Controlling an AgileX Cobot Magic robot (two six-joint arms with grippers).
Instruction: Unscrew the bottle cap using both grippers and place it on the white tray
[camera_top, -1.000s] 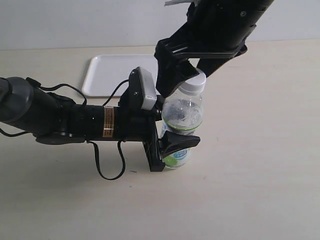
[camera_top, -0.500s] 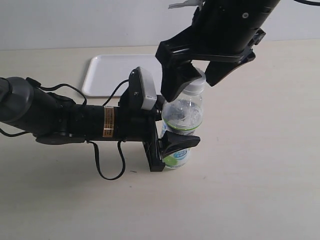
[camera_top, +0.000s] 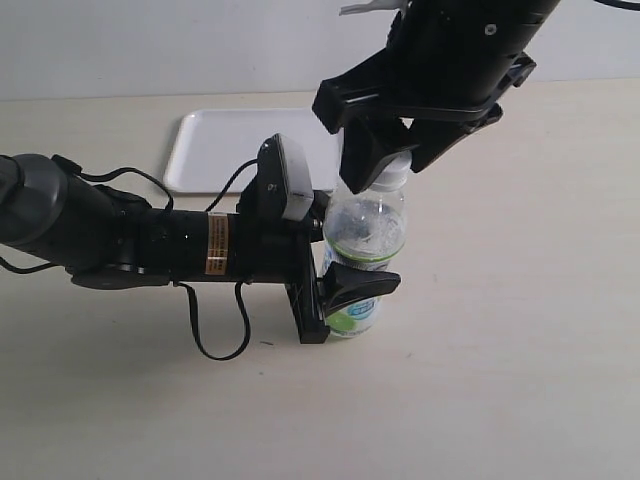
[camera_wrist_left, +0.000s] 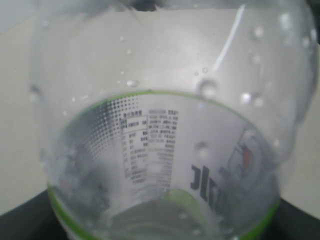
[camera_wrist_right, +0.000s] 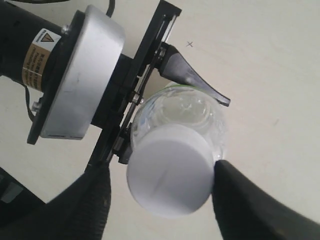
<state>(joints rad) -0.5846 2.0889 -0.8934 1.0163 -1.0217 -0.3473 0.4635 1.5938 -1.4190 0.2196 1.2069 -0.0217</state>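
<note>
One bottle (camera_top: 365, 235), one cap (camera_wrist_right: 170, 170), one tray (camera_top: 225, 140), one desk (camera_top: 500, 350). Two grippers: the left gripper (camera_top: 350, 272) and the right gripper (camera_top: 402, 165). One orange label (camera_top: 216, 244) and one looping black cable (camera_top: 215, 340).

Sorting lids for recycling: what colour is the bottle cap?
Plain white. The bottle cap shows best in the right wrist view.

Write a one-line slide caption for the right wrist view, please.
Fingers of the right gripper flank the white bottle cap while the left gripper clamps the bottle.
</note>
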